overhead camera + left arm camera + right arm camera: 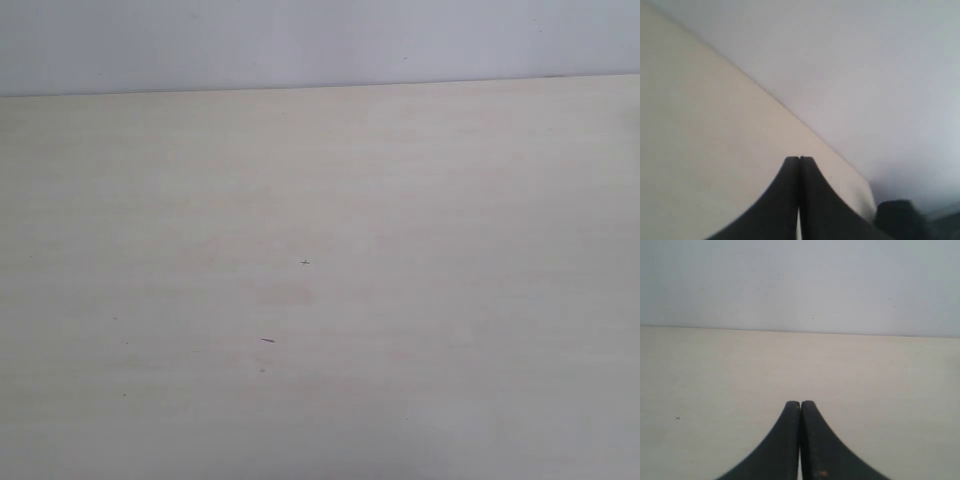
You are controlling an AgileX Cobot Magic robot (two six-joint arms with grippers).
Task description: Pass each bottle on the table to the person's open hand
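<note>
The pale cream table (320, 250) fills the exterior view, with a few tiny dark specks (266, 340) on it. No bottles show in any view, and the person's open hand is out of view too. Neither arm appears in the exterior view. In the left wrist view my left gripper (799, 159) is shut, its black fingers pressed together over the table (700, 140), holding nothing. In the right wrist view my right gripper (800, 403) is likewise shut and empty above the table (715, 390).
A plain grey-white wall (320, 40) rises behind the table's far edge. A dark blurred shape (905, 217) sits past the table's corner in the left wrist view.
</note>
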